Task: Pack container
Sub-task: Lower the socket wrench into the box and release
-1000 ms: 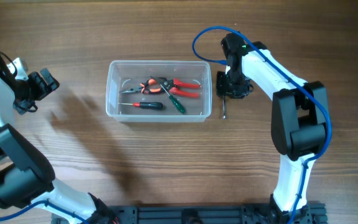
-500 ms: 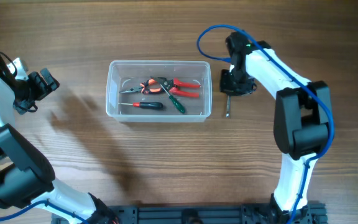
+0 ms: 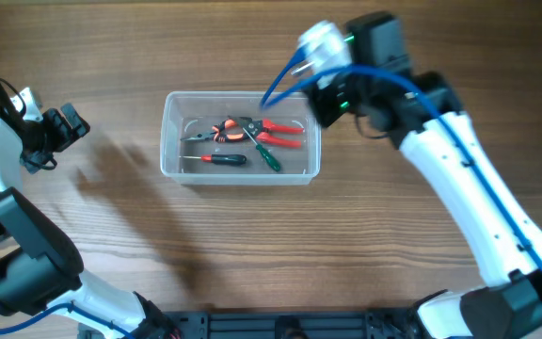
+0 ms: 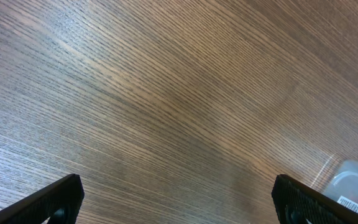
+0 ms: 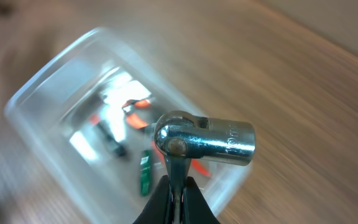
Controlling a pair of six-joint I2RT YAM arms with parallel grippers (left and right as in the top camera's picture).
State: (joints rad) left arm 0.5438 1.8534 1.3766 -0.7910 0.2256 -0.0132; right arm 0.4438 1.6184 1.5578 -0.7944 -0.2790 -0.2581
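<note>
The clear plastic container (image 3: 171, 141) stands mid-table with several hand tools in it: red-handled pliers (image 3: 278, 132), a green screwdriver (image 3: 267, 156) and a black-and-red screwdriver (image 3: 226, 160). My right gripper (image 5: 176, 194) is shut on the shank of a chrome socket wrench (image 5: 211, 142) and holds it in the air above the container's (image 5: 42, 93) right end. My right arm (image 3: 440, 151) is raised high over that end. My left gripper (image 4: 179, 208) is open and empty over bare wood at the far left (image 3: 64, 127).
The wooden table top (image 3: 252, 254) surrounds the container. A corner of the container (image 4: 356, 180) shows at the right edge of the left wrist view. A blue cable (image 3: 285, 75) loops off my right wrist over the container's far right corner.
My right gripper has lifted the socket wrench off the table beside the container and risen up and left over the container's right end. The left arm has not moved.
</note>
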